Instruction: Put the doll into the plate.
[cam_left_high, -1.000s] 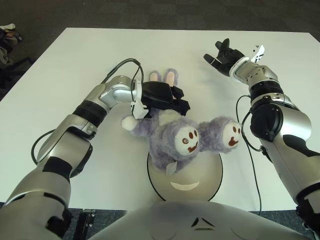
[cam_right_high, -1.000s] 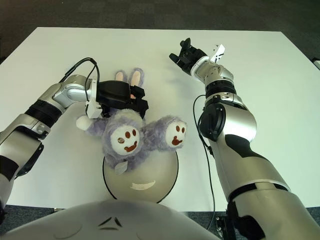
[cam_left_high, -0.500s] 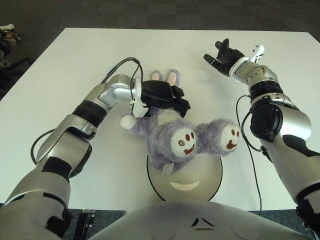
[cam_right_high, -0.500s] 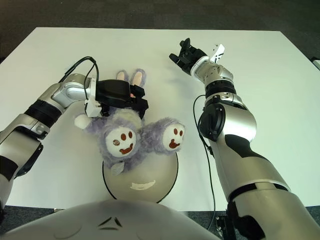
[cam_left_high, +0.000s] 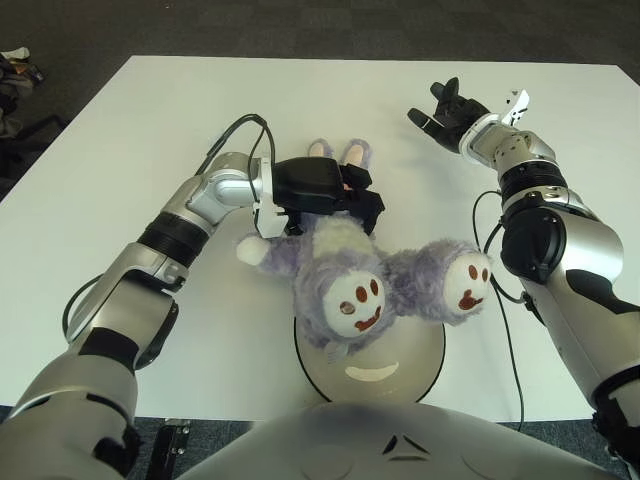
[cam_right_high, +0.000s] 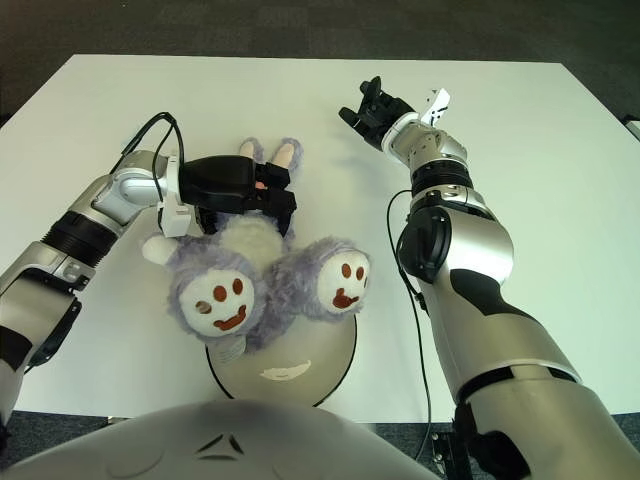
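A purple plush rabbit doll (cam_left_high: 345, 260) lies on its back, its two feet with brown paw marks over the far edge of a round grey plate (cam_left_high: 400, 365) near the table's front. Its pink-lined ears (cam_left_high: 335, 152) point away from me. My left hand (cam_left_high: 325, 192) is shut on the doll's head and upper body, just behind the plate. My right hand (cam_left_high: 442, 110) is far off at the back right, over the table, fingers spread and holding nothing.
The white table (cam_left_high: 150, 120) spreads wide on all sides of the doll. A black cable (cam_left_high: 503, 300) hangs along my right forearm. Dark floor lies past the table's far edge.
My left hand has lifted the doll slightly, so its feet now lie further over the plate. The right hand has not moved.
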